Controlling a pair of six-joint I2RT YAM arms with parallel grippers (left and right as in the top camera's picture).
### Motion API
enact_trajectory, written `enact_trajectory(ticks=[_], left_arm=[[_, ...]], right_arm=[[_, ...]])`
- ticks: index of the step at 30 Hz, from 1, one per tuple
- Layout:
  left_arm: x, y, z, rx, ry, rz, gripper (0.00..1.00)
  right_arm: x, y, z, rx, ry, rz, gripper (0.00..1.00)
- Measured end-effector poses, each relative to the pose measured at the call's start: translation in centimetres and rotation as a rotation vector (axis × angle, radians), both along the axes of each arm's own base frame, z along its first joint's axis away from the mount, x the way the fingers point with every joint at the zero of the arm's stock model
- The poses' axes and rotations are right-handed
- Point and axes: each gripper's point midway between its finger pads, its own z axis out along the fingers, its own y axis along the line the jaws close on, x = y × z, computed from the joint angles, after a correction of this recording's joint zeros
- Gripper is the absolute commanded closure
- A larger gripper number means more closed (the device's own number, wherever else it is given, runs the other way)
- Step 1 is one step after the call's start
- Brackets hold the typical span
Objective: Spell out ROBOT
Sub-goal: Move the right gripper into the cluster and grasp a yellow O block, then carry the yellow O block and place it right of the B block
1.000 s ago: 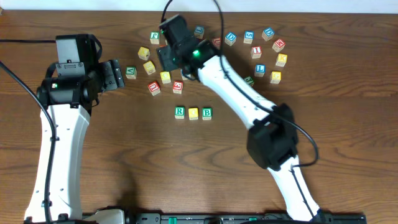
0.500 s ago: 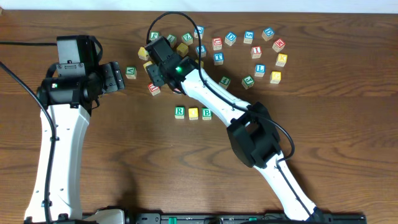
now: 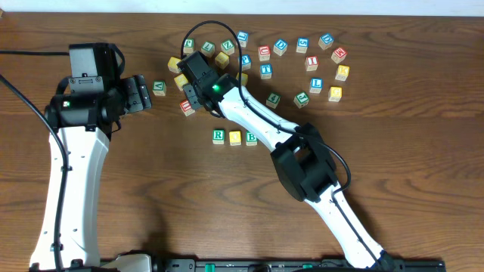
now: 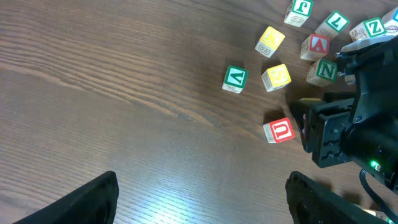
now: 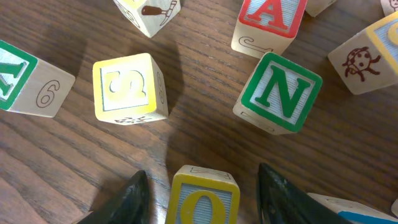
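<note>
Bench [image 3: 423, 189], loose cubes spread over the far part. My right hand [image 5: 202, 173] is down in that scatter, fingers [image 5: 127, 202] apart, one each side of the yellow O cube [image 5: 202, 202]. Bare wood shows on both sides of the cube, so I call it not gripped yet. My left hand [image 4: 203, 180] hangs off to the side, wide apart, nothing in it.

The R-O-B row [image 3: 235, 137] lies behind my right hand, back toward my arm's base. I judge this O is the fourth letter, and it goes just beside the B.

Step in hand: grasp the O. To do it well:
- Keep the cube centred, since the gaps look about even.
- Keep the pads flat on opposite faces, not on the corners, or it will twist.
- Watch the green N cube [image 5: 280, 93], ahead of my right finger and near it, because a nudge would drag it along.
- The yellow S cube [image 5: 127, 87], ahead on the left, has more room.
- The red A cube [image 5: 270, 18] is further ahead and no concern.
- Lift straight up before swinging back.
</note>
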Motion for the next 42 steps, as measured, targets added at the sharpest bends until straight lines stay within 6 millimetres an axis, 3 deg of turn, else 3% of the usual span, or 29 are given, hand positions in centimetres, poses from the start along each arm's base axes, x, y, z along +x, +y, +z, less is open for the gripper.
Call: enact_trajectory(ticks=[4, 8, 12, 20, 24, 27, 28, 30, 31, 33, 34, 36, 38, 40, 42], left_arm=[[0.0, 0.0, 0.0, 0.000, 0.000, 0.000, 0.15], [0.0, 0.0, 0.0, 0.000, 0.000, 0.000, 0.15], [0.0, 0.0, 0.0, 0.000, 0.000, 0.000, 0.15], [0.0, 0.0, 0.0, 0.000, 0.000, 0.000, 0.15], [0.0, 0.0, 0.0, 0.000, 0.000, 0.000, 0.15], [0.0, 0.0, 0.0, 0.000, 0.001, 0.000, 0.15], [0.0, 0.0, 0.0, 0.000, 0.002, 0.000, 0.15], [0.0, 0.0, 0.0, 0.000, 0.001, 0.000, 0.15], [0.0, 0.0, 0.0, 0.000, 0.000, 0.000, 0.15], [0.0, 0.0, 0.0, 0.000, 0.001, 0.000, 0.15], [0.0, 0.0, 0.0, 0.000, 0.000, 0.000, 0.15], [0.0, 0.0, 0.0, 0.000, 0.000, 0.000, 0.15], [0.0, 0.0, 0.0, 0.000, -0.001, 0.000, 0.15], [0.0, 0.0, 0.0, 0.000, -0.001, 0.000, 0.15], [0.1, 0.0, 0.0, 0.001, -0.001, 0.000, 0.15]], right_arm=[[-0.2, -0.2, -1.3, -0.017, 0.020, -0.001, 0.58], [-0.3, -0.3, -1.3, -0.019, 0.024, -0.004, 0.63], [-0.3, -0.3, -1.3, -0.017, 0.024, -0.006, 0.75], [-0.3, -0.4, -1.0, -0.019, 0.023, -0.008, 0.83], [-0.6, -1.4, 4.2, -0.025, -0.016, -0.027, 0.83], [-1.6, -2.8, 13.2, 0.023, -0.090, -0.032, 0.82], [-2.5, -4.0, 17.0, 0.034, -0.111, -0.040, 0.82], [-4.7, -7.3, 21.6, 0.024, -0.105, -0.057, 0.82], [-5.3, -8.3, 22.4, 0.015, -0.093, -0.064, 0.82], [-6.8, -12.4, 24.3, -0.017, -0.052, -0.117, 0.83], [-7.7, -15.6, 24.0, -0.061, 0.018, -0.176, 0.83], [-8.2, -18.3, 22.8, -0.101, 0.095, -0.244, 0.82], [-8.7, -21.7, 20.3, -0.157, 0.203, -0.336, 0.81], [-8.7, -23.0, 16.9, -0.186, 0.271, -0.402, 0.83], [-8.7, -22.7, 13.7, -0.187, 0.306, -0.414, 0.83]])
